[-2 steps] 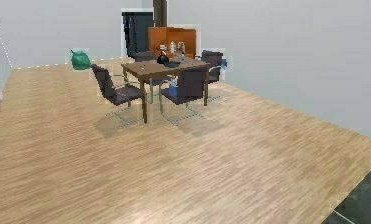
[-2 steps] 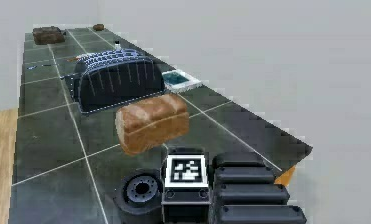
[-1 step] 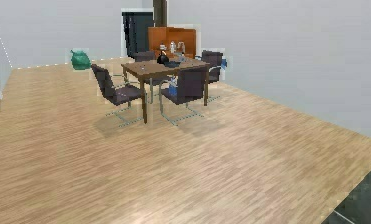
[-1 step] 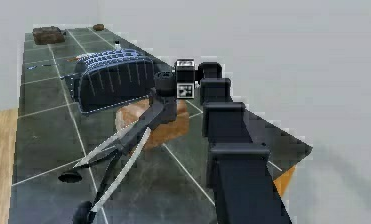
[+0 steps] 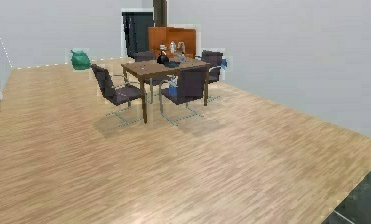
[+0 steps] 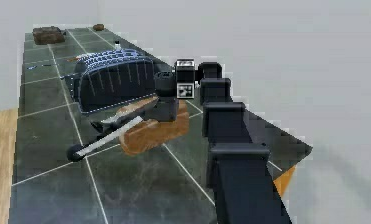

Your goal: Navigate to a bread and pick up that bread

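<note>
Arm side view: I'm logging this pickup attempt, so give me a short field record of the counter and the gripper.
surface: dark tiled countertop
target: brown loaf, lying on the countertop near the picture's middle
next to it: dark wire rack, just above and left of the loaf in the picture
far end: small brown thing on the countertop
gripper, fingers reaching left past the loaf, low over the countertop
held: cannot tell; the loaf rests on the surface right at the gripper
</note>
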### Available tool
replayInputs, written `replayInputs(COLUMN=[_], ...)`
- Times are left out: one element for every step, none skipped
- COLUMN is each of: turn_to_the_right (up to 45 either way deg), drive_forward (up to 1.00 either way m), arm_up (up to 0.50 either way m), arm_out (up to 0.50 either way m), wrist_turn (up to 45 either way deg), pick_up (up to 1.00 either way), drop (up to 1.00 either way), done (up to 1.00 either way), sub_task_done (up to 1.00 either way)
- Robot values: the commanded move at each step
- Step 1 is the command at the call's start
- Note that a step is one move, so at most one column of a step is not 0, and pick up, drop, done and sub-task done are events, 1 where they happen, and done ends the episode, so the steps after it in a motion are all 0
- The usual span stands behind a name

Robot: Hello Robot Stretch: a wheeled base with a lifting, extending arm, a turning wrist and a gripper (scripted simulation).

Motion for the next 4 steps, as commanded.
replayInputs(turn_to_the_right=[0.0, 0.0, 0.0, 0.0], drive_forward=[0.00, 0.00, 0.00, 0.00], arm_up=[0.00, -0.08, 0.00, 0.08], arm_out=[0.00, 0.00, 0.00, 0.00], wrist_turn=[33.0, 0.0, 0.0, 0.0], pick_up=[0.00, 0.00, 1.00, 0.00], drop=[0.00, 0.00, 0.00, 0.00], done=[0.00, 0.00, 0.00, 0.00], sub_task_done=[0.00, 0.00, 0.00, 0.00])
